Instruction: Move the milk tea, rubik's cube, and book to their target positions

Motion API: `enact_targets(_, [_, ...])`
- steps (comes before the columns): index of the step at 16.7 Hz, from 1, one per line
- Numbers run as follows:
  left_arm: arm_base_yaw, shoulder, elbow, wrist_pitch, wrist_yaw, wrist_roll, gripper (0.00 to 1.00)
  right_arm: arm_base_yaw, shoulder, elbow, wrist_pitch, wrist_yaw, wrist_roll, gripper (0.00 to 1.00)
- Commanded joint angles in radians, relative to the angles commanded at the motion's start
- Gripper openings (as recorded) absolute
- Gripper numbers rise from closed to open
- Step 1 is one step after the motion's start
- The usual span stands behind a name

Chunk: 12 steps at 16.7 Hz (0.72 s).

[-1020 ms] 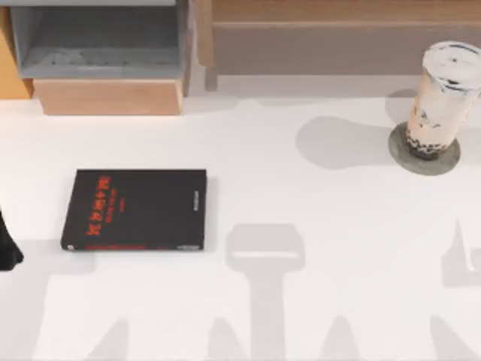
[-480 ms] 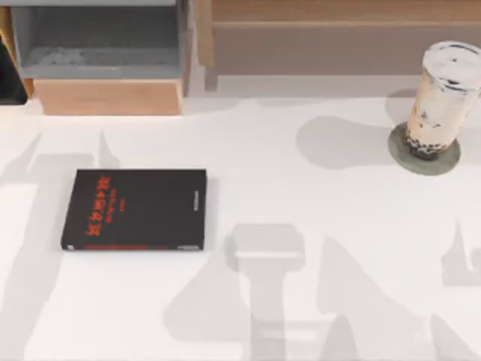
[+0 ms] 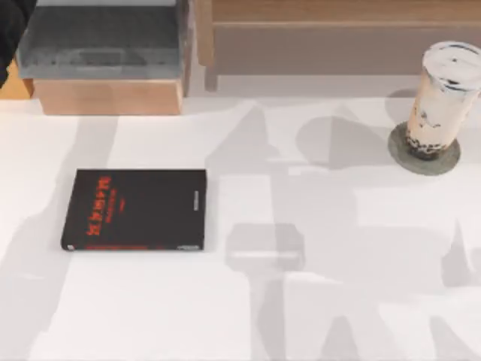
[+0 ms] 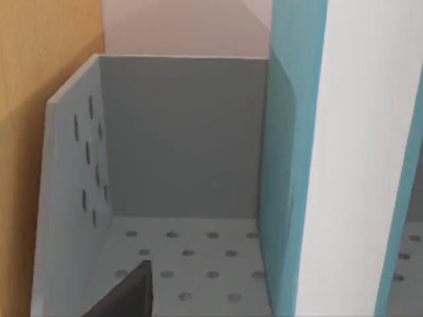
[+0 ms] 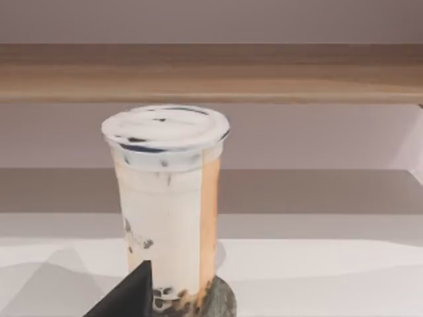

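At the table's far left, the teal book (image 4: 344, 158) is seen upright, just beside the left gripper, in the grey perforated bin (image 4: 178, 257); whether it is gripped cannot be told. At the right, the milk tea (image 3: 440, 94) stands on its grey disc (image 3: 425, 159), straight ahead of the right arm.

Lighting was bright and even; soft grey arm shadows crossed the white table (image 3: 338, 195); no glare.
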Motion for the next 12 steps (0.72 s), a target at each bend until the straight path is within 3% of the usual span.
enact_targets(5, [-0.022, 0.247, 0.175, 0.100, -0.023, 0.004, 1.00, 0.000, 0.000, 0.000, 0.000, 0.000, 0.000, 1.00])
enact_targets(12, [-0.019, 0.272, 0.195, 0.109, -0.024, 0.005, 1.00, 0.000, 0.000, 0.000, 0.000, 0.000, 0.000, 1.00])
